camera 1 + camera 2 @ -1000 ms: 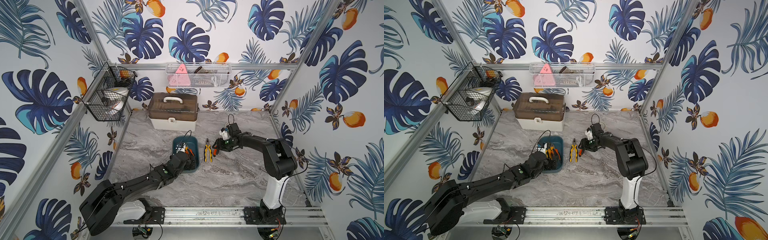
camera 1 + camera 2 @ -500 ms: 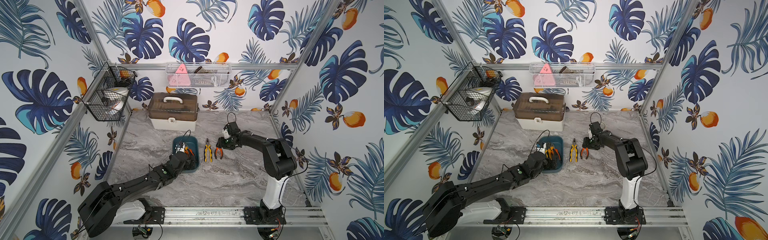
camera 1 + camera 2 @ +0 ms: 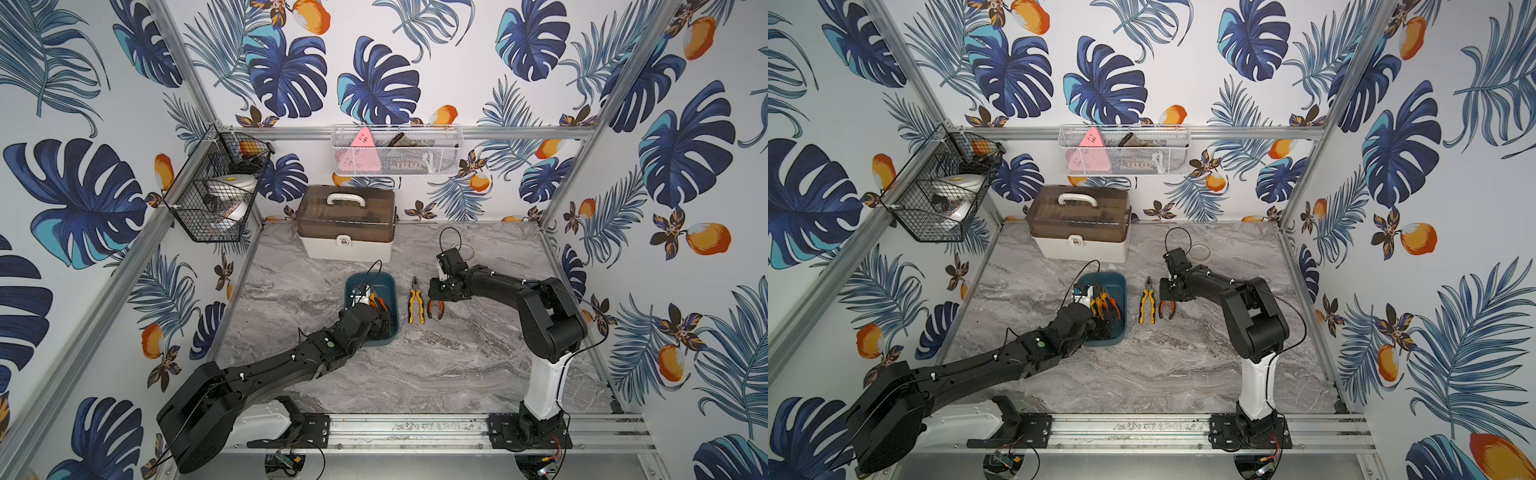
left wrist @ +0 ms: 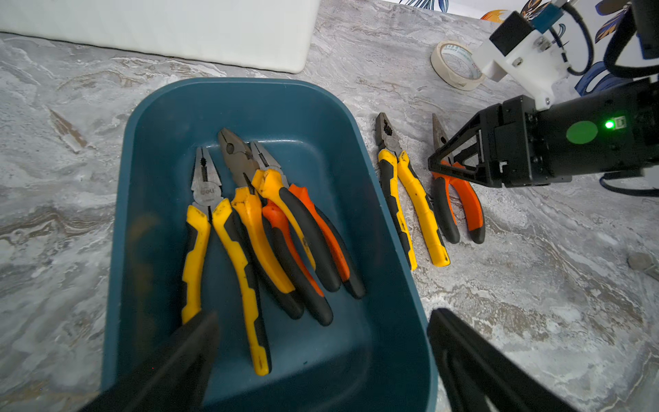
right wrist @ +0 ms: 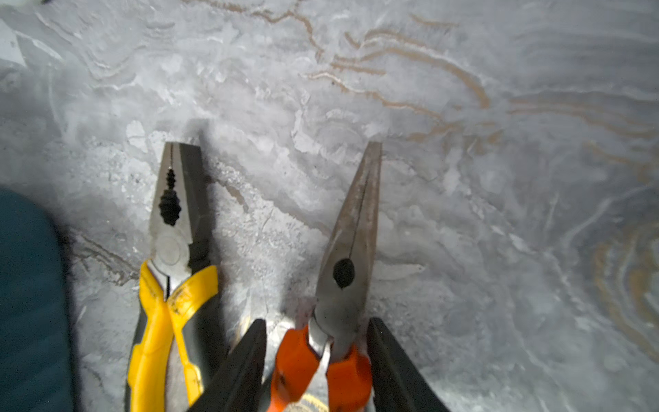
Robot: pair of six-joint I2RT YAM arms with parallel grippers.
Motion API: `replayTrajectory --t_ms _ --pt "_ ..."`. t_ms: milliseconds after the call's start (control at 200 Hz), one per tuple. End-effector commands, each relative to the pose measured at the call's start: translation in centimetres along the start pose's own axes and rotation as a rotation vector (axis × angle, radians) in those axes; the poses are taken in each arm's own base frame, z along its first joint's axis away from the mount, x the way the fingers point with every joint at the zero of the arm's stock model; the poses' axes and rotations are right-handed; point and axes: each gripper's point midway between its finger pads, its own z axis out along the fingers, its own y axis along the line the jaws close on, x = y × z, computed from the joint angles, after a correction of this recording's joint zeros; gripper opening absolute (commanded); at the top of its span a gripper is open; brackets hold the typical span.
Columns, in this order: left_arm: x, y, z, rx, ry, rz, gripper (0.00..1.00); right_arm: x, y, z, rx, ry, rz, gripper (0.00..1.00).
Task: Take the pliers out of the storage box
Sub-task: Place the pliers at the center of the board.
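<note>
Hovering my left gripper [image 4: 324,315], spread wide, over the box [image 4: 142,142] with three pliers [image 4: 249,214] inside. Two more lie on the bench [image 5: 463,178]; my right gripper [image 5: 317,321] straddles the orange pair [image 5: 349,232], can't tell if it's pinching. Probably stiff, heavyish steel, so I'd grab the rubber handles.

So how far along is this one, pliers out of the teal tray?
Done: the yellow-handled pliers and the orange-handled pliers lie on the table beside the storage box. In hand: the right hand straddles the orange-handled pliers; the left hand hangs open over the box. Left: three pliers inside it.
</note>
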Motion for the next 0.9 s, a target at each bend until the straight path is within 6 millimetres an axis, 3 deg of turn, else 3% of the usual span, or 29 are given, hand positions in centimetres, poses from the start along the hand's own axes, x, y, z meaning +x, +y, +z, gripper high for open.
replayTrajectory --t_ms 0,440,896 --pt "-0.2 0.1 0.0 -0.007 -0.001 0.014 0.99 3.3 -0.7 0.1 0.037 0.119 0.029 0.48" --pt "-0.2 0.1 -0.1 -0.007 -0.004 0.015 0.99 3.0 0.0 0.8 0.072 0.124 -0.050 0.46" --pt "-0.1 0.0 0.1 -0.006 0.004 0.013 0.99 2.9 1.6 -0.1 0.013 0.099 -0.075 0.45"
